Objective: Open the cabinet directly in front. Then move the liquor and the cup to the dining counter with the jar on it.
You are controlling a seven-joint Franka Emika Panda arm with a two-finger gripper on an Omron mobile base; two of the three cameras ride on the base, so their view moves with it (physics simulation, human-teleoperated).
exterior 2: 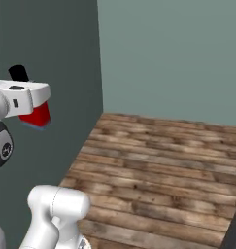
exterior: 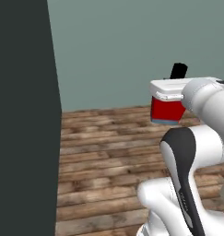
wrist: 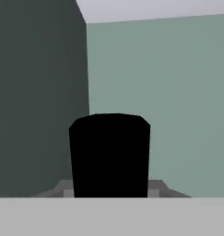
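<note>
While aloft, liquor [exterior: 167, 109] in tool [exterior: 168, 94].

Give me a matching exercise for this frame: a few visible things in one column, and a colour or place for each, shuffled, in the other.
Things:
1. bottle label
2. bottle cap
3. floor
4. tall panel

Descriptions:
A. brown wooden planks
B. red, just under the white end effector
C. dark grey, along the left side of the left base view
D. black, sticking up above the end effector

Pairs: 1-B, 2-D, 3-A, 4-C
</note>
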